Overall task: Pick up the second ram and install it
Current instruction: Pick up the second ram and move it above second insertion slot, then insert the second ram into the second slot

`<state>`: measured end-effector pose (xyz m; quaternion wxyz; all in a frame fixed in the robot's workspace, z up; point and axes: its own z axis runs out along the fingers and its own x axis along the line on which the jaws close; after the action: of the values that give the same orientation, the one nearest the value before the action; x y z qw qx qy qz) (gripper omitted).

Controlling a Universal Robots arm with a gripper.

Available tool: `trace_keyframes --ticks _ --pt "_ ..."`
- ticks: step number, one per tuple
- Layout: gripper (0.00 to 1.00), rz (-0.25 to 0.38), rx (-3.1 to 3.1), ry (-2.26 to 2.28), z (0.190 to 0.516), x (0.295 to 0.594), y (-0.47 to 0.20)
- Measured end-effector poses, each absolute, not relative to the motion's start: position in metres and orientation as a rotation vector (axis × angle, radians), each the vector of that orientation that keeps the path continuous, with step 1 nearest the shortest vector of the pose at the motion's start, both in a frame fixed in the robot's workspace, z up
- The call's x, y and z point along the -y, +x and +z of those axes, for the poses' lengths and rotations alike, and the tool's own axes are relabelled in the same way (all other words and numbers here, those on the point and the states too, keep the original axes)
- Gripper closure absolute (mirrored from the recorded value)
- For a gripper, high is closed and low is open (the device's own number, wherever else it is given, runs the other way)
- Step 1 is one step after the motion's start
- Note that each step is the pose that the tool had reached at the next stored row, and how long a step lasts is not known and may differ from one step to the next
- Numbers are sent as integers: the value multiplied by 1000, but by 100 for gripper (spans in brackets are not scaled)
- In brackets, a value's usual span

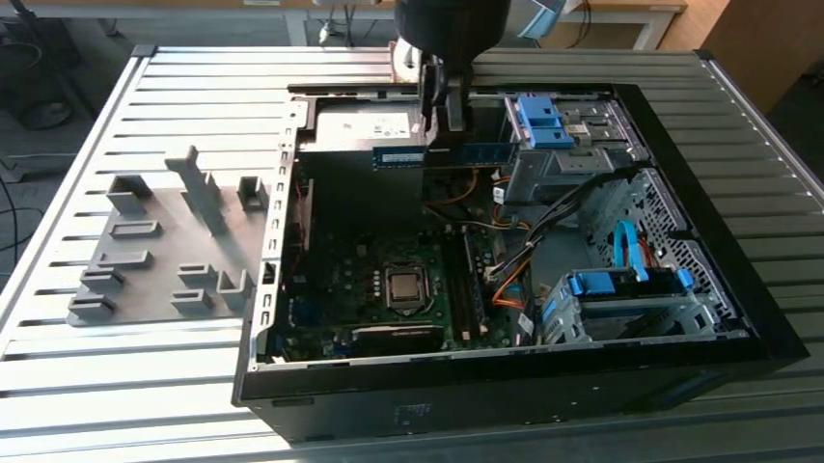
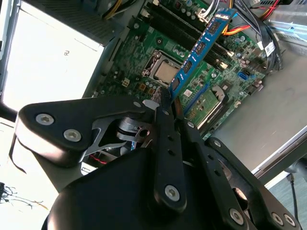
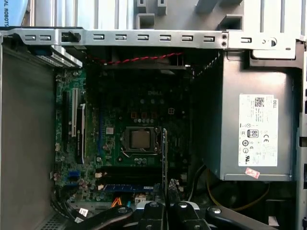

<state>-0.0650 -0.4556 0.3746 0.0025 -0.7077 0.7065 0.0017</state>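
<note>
The second ram (image 1: 446,154) is a thin blue-teal stick held level in the air above the open computer case, in front of the grey power supply (image 1: 365,123). My gripper (image 1: 438,133) comes down from above and is shut on it near its middle. In the second wrist view the stick (image 2: 201,48) juts out from between the black fingers (image 2: 165,125), over the motherboard (image 2: 153,45). In the first wrist view it (image 3: 164,158) shows edge-on above the memory slots (image 3: 127,172), with the gripper (image 3: 166,190) clamped on it.
The CPU socket (image 1: 405,285) sits mid-board with memory slots (image 1: 469,289) beside it; one slot holds a blue strip (image 3: 128,188). Blue drive brackets (image 1: 541,120), a drive cage (image 1: 605,285) and cables crowd the exterior view's right. Grey holder blocks (image 1: 168,241) stand left of the case.
</note>
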Motion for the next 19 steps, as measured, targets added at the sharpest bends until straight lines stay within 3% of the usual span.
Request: trace_keyframes --ticks 19 --pt "86 5 -2251 -2184 375 456 -65"
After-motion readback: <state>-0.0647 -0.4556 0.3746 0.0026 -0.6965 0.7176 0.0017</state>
